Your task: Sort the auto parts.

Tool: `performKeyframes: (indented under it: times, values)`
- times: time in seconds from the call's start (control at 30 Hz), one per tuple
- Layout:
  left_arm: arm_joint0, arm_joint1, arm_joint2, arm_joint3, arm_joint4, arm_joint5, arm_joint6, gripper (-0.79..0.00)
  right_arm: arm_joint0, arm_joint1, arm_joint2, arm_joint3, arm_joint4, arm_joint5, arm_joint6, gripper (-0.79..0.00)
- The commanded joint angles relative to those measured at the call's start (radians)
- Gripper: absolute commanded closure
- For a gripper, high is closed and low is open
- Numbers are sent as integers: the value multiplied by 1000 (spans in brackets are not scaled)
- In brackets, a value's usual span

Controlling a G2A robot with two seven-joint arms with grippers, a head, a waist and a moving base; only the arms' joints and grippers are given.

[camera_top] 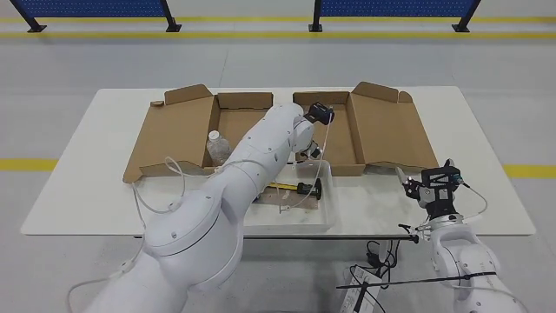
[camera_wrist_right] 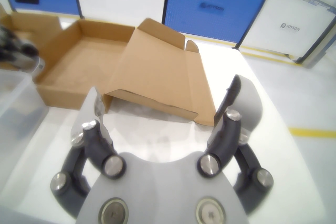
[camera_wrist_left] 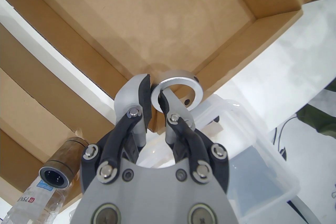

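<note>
The left gripper [camera_wrist_left: 155,99] pinches the metal ring [camera_wrist_left: 183,80], one finger through its hole, flat over the cardboard box's [camera_wrist_left: 147,7] near corner; the right gripper [camera_wrist_right: 164,88], fingers spread, sits farther off

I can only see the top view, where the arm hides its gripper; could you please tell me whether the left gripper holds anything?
Observer: Yes, the left gripper is shut on a silver metal ring, one finger through its hole.
Operator: Thanks. Where does it hang?
Observer: Over a corner wall of the right-hand brown cardboard box.
Operator: Anything near the clear plastic bottle?
Observer: A dark metal cylinder with a hollow end sits beside it.
</note>
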Motion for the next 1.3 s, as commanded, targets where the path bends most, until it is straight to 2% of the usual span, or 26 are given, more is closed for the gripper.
performKeyframes:
  times: [0.0, 0.2, 0.33, 0.93, 1.2, 1.27]
  values:
    - [1, -1, -3, 3, 3, -1, 0, -65, 0, 0, 0, 0, 0, 0, 0, -785]
    - [1, -5, -10, 10, 10, -5, -1, -108, 0, 0, 0, 0, 0, 0, 0, -785]
    - [1, -6, -16, 12, 14, -8, 1, -203, 0, 0, 0, 0, 0, 0, 0, -785]
    - [-34, -7, -52, -10, 20, -28, 43, -296, 0, 0, 0, 0, 0, 0, 0, -785]
    - [-50, -1, -72, -28, 20, -42, 48, -376, 0, 0, 0, 0, 0, 0, 0, -785]
    - [-46, 0, -74, -32, 24, -46, 42, -416, 0, 0, 0, 0, 0, 0, 0, -785]
